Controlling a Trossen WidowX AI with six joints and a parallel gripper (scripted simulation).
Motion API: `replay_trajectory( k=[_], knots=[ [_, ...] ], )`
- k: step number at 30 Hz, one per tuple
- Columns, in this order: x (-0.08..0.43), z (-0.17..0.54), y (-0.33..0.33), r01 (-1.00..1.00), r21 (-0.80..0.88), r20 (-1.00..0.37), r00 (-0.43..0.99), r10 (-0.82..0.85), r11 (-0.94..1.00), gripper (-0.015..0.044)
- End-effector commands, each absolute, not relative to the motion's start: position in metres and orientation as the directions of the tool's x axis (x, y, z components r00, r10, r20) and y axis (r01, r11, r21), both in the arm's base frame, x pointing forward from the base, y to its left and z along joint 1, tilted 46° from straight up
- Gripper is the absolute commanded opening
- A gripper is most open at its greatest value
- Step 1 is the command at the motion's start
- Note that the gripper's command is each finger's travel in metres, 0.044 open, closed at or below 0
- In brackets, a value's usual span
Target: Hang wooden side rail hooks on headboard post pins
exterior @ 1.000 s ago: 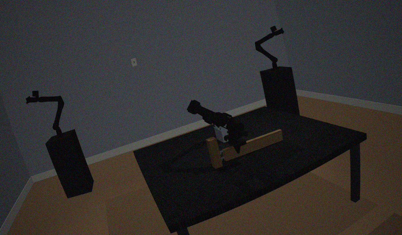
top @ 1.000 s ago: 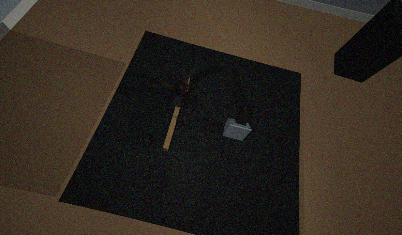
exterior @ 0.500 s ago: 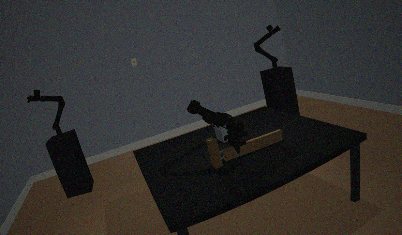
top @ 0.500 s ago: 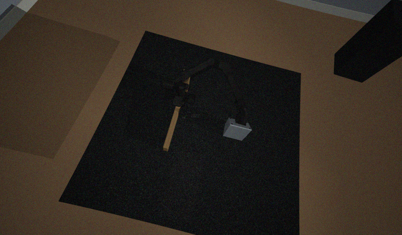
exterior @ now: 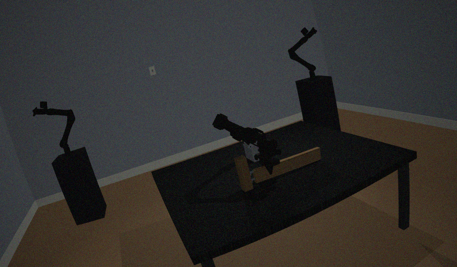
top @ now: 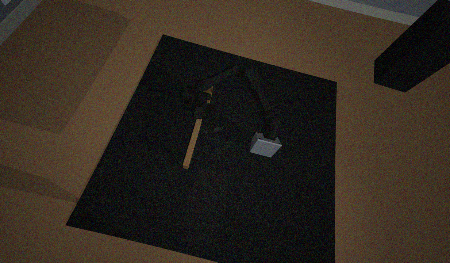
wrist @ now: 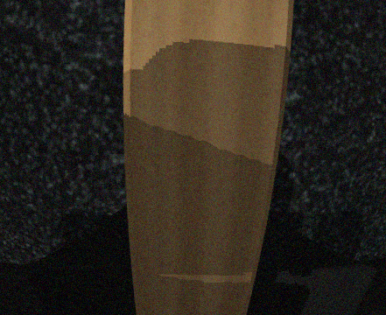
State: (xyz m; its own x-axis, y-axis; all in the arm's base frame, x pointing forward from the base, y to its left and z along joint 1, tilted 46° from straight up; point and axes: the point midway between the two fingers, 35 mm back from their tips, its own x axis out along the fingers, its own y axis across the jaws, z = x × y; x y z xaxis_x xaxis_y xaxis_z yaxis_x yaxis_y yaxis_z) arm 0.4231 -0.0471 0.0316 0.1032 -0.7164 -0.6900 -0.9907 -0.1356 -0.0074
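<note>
The wooden side rail (top: 192, 144) (exterior: 302, 155) (wrist: 201, 96) runs lengthwise over the dark table, with its hook end close to the post. The upright wooden post (exterior: 244, 175) stands left of that end in the exterior view; its top shows partly behind the arm in the top view. Grey metal hooks (exterior: 252, 175) show in the narrow gap between rail and post. Whether they sit on the pins is too dark and small to tell; slot and pins are hidden. My gripper (top: 199, 111) (exterior: 270, 165) is shut on the rail near its hook end. Whether the far end touches the table is unclear.
A grey block-shaped arm mount (top: 265, 148) (exterior: 250, 151) stands on the black table (top: 252, 202) (exterior: 356, 149) beside the rail. Two black pedestals (exterior: 79, 189) (exterior: 317, 102) with other arms stand beyond the table.
</note>
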Motion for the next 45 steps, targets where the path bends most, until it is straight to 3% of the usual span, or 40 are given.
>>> replay_trajectory(
  k=[1,45],
  knots=[
    [0.4238,0.0355,-0.0455,-0.989,-0.008,-0.69,0.112,-0.716,-0.148,0.0],
    [0.4248,0.0391,-0.0477,-0.989,-0.008,-0.689,0.112,-0.716,-0.148,0.0]
  ],
)
